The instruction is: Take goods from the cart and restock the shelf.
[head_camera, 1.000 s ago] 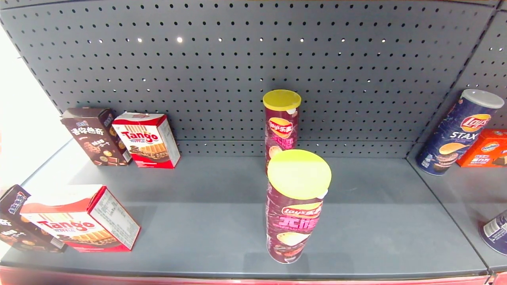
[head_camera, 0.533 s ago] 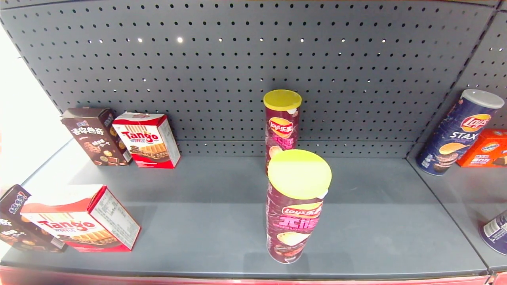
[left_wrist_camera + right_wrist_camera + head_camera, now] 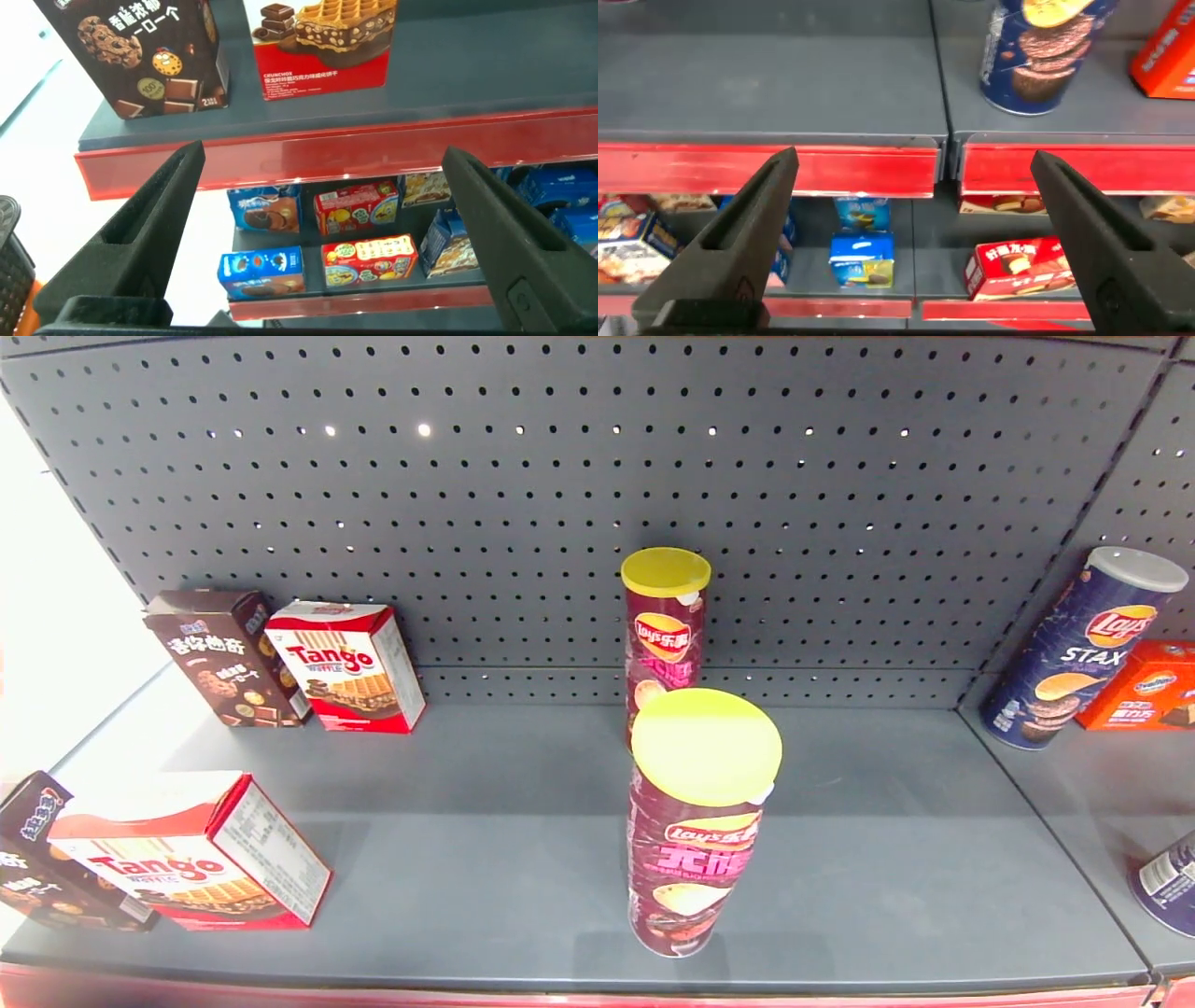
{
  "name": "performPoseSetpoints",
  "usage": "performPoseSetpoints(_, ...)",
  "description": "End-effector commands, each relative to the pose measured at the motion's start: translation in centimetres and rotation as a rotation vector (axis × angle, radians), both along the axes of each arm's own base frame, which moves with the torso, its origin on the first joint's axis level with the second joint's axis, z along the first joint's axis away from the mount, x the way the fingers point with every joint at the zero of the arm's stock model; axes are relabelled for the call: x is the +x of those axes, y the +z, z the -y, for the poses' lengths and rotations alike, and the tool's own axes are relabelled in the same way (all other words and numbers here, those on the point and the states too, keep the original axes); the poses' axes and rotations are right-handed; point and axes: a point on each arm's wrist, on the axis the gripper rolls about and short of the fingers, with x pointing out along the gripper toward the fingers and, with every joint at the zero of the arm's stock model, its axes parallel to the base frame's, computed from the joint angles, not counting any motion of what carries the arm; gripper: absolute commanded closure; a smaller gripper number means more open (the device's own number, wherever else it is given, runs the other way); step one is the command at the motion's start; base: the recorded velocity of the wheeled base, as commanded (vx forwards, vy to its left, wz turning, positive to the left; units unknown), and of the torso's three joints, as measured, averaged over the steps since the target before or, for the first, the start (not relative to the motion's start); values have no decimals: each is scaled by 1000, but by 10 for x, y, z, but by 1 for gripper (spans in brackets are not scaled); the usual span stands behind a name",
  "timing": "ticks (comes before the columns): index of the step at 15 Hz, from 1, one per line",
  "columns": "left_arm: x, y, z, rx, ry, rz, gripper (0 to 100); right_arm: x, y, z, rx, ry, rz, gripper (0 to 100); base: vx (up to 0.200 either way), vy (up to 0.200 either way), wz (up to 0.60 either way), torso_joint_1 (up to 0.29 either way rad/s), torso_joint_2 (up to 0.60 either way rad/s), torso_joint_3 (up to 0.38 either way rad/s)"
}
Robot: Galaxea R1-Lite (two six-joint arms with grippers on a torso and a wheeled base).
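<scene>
Both our left end effector (image 3: 322, 163) and right end effector (image 3: 913, 159) hang spread wide and empty just short of the shelf (image 3: 467, 877), facing its red front lip (image 3: 374, 145), so rising carelessly could catch a finger under it. Just beyond the left end effector, the cookie box (image 3: 140, 56) and wafer box (image 3: 322, 42) stand at the very edge, where a bump could knock them off. Farther in, the tall front chip can (image 3: 695, 821) stands upright before a second can (image 3: 665, 635), and a nudge while placing stock could topple both.
</scene>
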Motion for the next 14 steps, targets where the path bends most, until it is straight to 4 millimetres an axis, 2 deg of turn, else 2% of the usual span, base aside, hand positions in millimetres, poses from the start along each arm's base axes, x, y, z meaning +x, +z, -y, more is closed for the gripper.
performPoseSetpoints(1, 0, 0, 0, -17, 6, 2, 0, -1, 0, 0, 3, -5, 10, 0, 0, 0, 0, 0, 0, 0)
performPoseSetpoints(4, 0, 0, -1, -38, 59, 0, 0, -1, 0, 1, 52, -40, 14, 0, 0, 0, 0, 0, 0, 0)
performPoseSetpoints(10, 0, 0, -1, -20, 55, 0, 0, -1, 0, 0, -3, -13, 10, 0, 0, 0, 0, 0, 0, 0)
performPoseSetpoints(14, 0, 0, 1, 12, -52, 1, 0, -1, 0, 0, -2, -13, 10, 0, 0, 0, 0, 0, 0, 0)
